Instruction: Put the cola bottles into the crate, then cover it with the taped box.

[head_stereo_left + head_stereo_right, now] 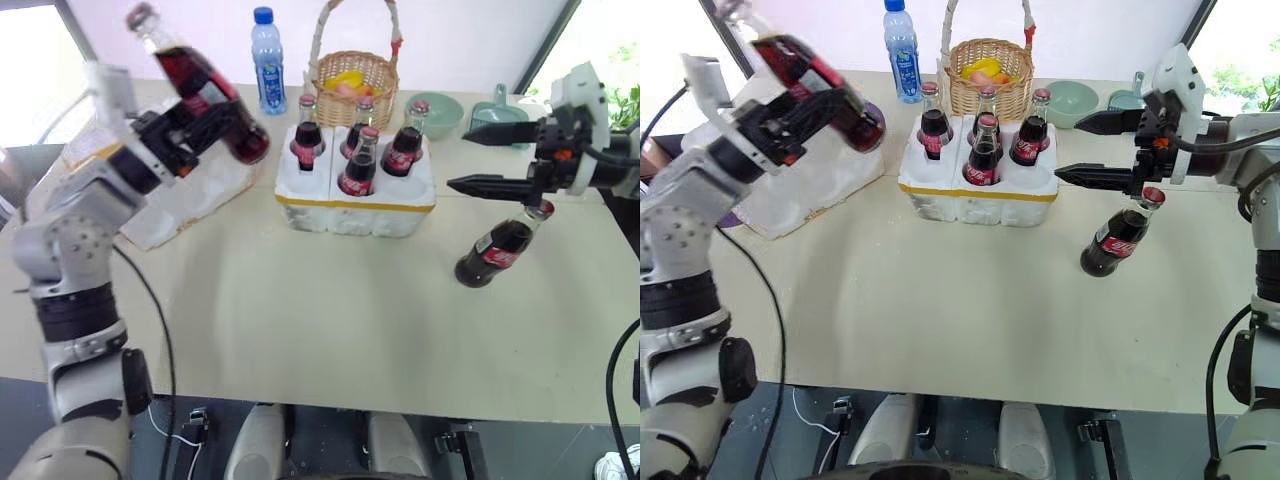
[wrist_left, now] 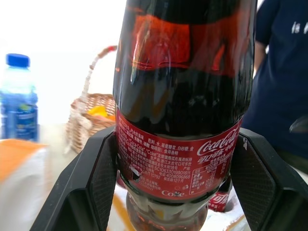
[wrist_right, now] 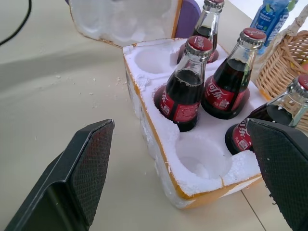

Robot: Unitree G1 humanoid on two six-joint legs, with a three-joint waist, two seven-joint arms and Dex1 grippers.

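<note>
While four cola bottles (image 1: 362,150) are sitting in the crate (image 1: 355,205), the left gripper (image 1: 200,120) is gripping a fifth aloft, far left; right gripper (image 1: 490,158) jaws gaping above the sixth (image 1: 497,250); taped box (image 1: 190,195) waiting left.

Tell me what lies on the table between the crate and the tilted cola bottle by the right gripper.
Nothing: in the left eye view, bare tabletop separates the crate from the tilted cola bottle below the right gripper.
</note>
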